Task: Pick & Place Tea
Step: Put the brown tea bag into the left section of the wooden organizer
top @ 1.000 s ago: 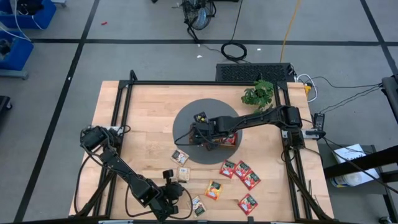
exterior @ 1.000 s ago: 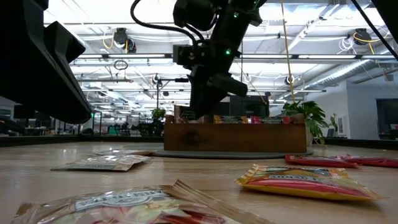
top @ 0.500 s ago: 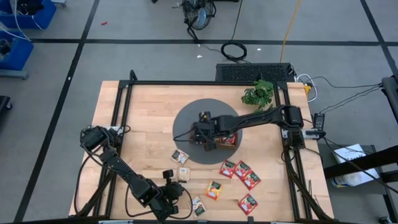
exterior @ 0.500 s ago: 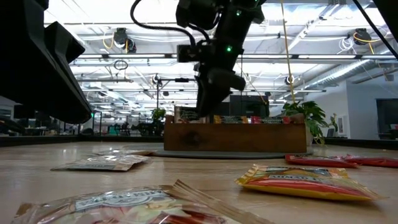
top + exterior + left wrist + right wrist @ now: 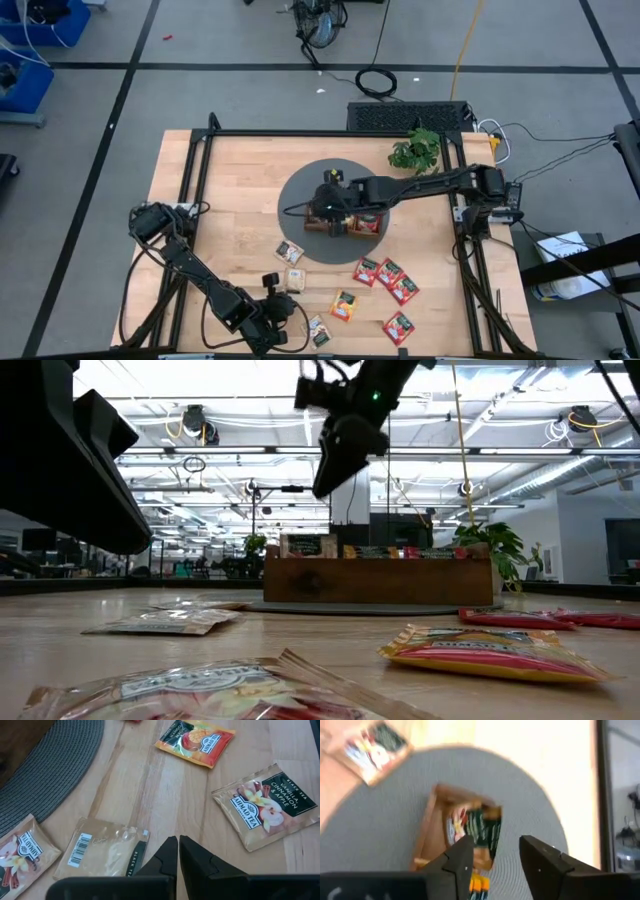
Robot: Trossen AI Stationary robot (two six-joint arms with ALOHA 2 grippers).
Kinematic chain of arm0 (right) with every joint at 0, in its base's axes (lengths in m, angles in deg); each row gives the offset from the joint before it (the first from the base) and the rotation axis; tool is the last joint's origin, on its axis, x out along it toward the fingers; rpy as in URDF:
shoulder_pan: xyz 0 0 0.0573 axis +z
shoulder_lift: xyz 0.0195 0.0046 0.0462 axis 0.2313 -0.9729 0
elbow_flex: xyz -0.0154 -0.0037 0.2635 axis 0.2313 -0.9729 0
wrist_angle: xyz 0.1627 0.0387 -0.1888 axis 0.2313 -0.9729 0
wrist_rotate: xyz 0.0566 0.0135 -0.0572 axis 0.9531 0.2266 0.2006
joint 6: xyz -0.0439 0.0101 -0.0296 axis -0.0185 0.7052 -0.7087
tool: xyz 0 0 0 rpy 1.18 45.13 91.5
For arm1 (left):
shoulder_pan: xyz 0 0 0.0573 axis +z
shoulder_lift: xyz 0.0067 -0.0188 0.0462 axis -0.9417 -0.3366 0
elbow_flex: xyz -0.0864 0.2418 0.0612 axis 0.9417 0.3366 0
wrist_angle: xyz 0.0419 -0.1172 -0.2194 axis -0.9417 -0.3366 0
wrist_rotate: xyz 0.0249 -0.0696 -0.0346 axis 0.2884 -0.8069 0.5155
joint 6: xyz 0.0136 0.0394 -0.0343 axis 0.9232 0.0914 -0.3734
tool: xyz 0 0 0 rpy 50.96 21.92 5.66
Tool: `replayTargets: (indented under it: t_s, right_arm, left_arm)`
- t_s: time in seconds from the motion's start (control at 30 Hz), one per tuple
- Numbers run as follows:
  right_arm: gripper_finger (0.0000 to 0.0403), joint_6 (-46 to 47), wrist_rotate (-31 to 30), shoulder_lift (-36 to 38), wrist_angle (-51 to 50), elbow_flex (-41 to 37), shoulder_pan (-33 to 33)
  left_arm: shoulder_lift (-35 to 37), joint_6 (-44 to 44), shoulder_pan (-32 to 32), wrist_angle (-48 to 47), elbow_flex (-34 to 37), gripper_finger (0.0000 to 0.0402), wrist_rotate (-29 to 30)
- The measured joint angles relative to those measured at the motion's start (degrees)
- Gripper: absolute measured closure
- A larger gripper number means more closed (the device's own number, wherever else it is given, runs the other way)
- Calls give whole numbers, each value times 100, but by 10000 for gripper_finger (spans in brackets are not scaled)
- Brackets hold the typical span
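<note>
While the right gripper [image 5: 328, 192] hangs above the wooden tray [image 5: 345, 222] on the grey round mat [image 5: 300, 200] at the middle of the desk [image 5: 230, 190], its jaws stand apart and carry nothing. Several tea packets stand filed in the tray; a pale packet [image 5: 472, 827] shows in its end compartment in the right wrist view. The rest lie flat toward the desk's near edge: red packets [image 5: 388, 274], an orange packet [image 5: 343, 305] and pale ones [image 5: 289, 252]. The left gripper [image 5: 178, 851] waits low by the near edge, jaws together and empty, just beside a pale packet [image 5: 267, 806]. Judged next: fetch a loose packet. Descend squarely, pinch one edge, lift clear, then lower it upright into a free slot.
</note>
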Motion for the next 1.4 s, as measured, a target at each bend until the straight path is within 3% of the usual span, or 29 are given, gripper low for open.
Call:
replayTargets:
  t_s: [0.1,0.27,0.5,0.6,0.83,0.93,1.03,1.13,1.4]
  right_arm:
    - [295,-146,698,428,658,-437,-105]
    - [390,-224,2236,1306,2098,-1561,-452]
    - [397,336,2688,2185,4126,-3473,-871]
    - [401,758,2978,2430,5028,-4165,-777]
    - [402,1051,2916,3109,6165,-5555,325]
    - [402,1043,2573,3288,6466,-6030,921]
    - [402,965,2373,3456,6799,-6388,1405]
    - [402,825,2358,3522,7163,-6755,1713]
    - [402,723,2337,3557,8016,-7468,1760]
  left_arm:
    - [0,2,-27,0,0,376,2]
    - [0,35,-86,-5,0,376,7]
    - [0,175,-77,-9,0,376,327]
    - [0,216,-24,10,0,376,784]
    - [0,204,250,26,0,376,2003]
    - [0,140,454,-81,-4,376,2208]
    - [118,600,750,-444,-57,376,2078]
    - [515,809,1166,-739,-76,376,1507]
    - [1539,792,2553,-1604,-74,376,-86]
